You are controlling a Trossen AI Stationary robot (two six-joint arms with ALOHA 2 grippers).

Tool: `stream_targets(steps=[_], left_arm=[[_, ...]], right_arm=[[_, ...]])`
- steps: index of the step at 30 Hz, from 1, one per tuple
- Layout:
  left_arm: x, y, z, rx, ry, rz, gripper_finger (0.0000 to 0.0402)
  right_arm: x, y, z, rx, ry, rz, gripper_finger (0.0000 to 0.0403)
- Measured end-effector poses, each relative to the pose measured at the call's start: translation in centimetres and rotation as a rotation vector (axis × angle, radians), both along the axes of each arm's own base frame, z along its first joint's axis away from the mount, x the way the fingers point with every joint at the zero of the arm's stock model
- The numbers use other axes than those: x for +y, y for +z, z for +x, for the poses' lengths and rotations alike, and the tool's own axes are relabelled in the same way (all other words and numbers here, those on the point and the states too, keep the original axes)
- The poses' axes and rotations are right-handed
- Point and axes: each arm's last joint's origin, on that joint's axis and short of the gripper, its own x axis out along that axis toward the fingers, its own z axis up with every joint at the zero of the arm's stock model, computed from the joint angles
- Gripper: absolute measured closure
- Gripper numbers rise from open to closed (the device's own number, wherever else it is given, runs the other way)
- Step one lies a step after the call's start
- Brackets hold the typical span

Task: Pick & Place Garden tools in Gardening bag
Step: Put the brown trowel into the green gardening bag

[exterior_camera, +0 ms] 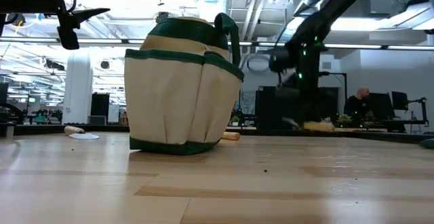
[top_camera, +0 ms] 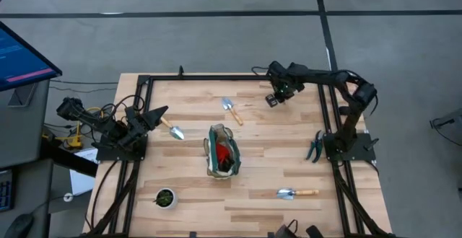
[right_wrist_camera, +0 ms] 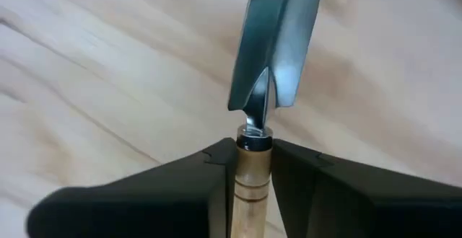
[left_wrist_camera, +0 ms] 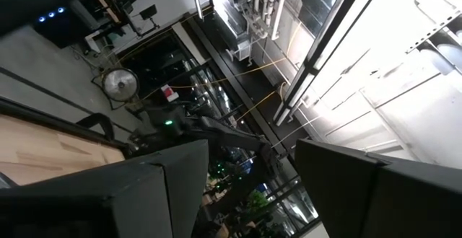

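The gardening bag (top_camera: 222, 151), tan with dark green trim, stands at the table's middle with a red item inside. Three garden tools lie flat on the wood: one trowel (top_camera: 232, 110) beyond the bag, one (top_camera: 173, 130) to its left, one (top_camera: 296, 192) near the front right. My right gripper (top_camera: 276, 97) stands at the back right, shut on another trowel (right_wrist_camera: 278, 43), whose handle shows low over the table in the low view (exterior_camera: 317, 125). My left gripper (top_camera: 155, 113) waits open above the table's left side, holding nothing. My right gripper pinches the trowel's wooden handle (right_wrist_camera: 249, 173) between its two fingers, right behind the metal collar where the head begins. The fingers come from above, pointing down, and lie across the handle. The silver head sticks out ahead of them. Whether the trowel is clear of the table I cannot tell.
A small white pot with green (top_camera: 165, 197) sits at the front left. Dark-handled pruners (top_camera: 315, 148) lie by the right arm's base. A black frame (top_camera: 216, 78) borders the table. Bare wood lies between the bag and the right gripper.
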Motion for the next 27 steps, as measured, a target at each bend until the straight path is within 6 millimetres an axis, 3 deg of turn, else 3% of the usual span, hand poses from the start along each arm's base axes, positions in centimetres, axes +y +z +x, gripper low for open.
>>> stream_targets(steps=[5,11,15,20,23,27], left_arm=[[0.0,0.0,0.0,-0.003,0.000,-0.001,0.0202],[0.0,0.0,0.0,-0.007,0.000,-0.003,0.0202],[0.0,0.1,0.0,-0.010,-0.001,-0.006,0.0202],[0.0,0.1,-0.1,-0.013,-0.003,-0.006,0.0202],[0.0,0.1,-0.1,-0.015,-0.003,-0.006,0.0202],[0.0,0.1,-0.1,-0.015,-0.003,-0.006,0.0202]], right_arm=[[2.2,4.6,2.1,-0.214,0.202,-0.211,0.0350],[6.1,10.2,5.5,-0.606,0.552,-0.445,0.0350],[9.2,11.9,7.0,-0.758,0.760,-0.501,0.0350],[12.3,13.1,8.3,-0.879,0.886,-0.558,0.0350],[13.1,13.6,8.0,-0.889,0.908,-0.525,0.0350],[13.1,16.3,5.1,-0.745,0.851,-0.394,0.0350]])
